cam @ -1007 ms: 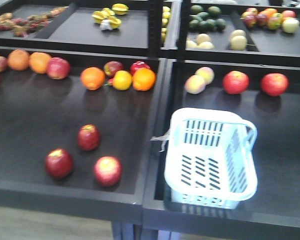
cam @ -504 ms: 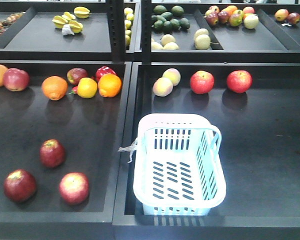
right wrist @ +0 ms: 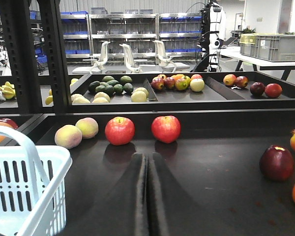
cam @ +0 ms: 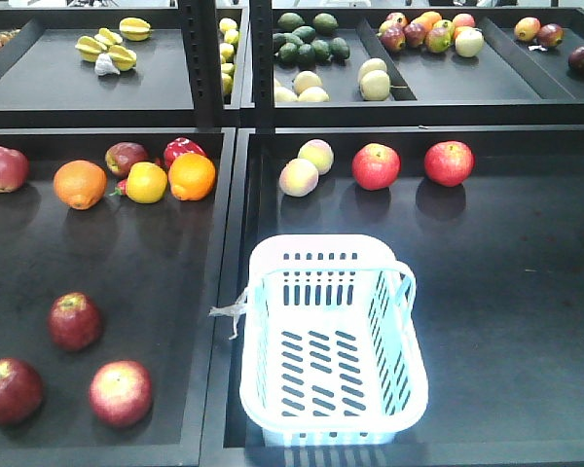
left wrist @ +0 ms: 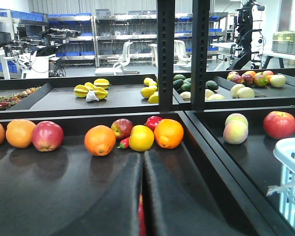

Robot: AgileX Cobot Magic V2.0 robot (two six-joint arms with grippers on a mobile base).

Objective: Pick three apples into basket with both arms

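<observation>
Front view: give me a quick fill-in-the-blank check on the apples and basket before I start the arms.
The basket stands in the tray on the front ___. Inside, it is ___. ___ dark red apples lie in the front left tray.
Missing words: right; empty; three.

Front view: leftmost apple (cam: pixel 8 389) clipped by left edge.
Left wrist view: basket (left wrist: pixel 291 172) cut by right edge, we see one corner only. Left gripper (left wrist: pixel 143 156) dark, out of focus, fingers pressed together. Red sliver (left wrist: pixel 140 221) low in seam, possibly apple; we cannot tell.
Right wrist view: basket loses left side and bottom to frame.
</observation>
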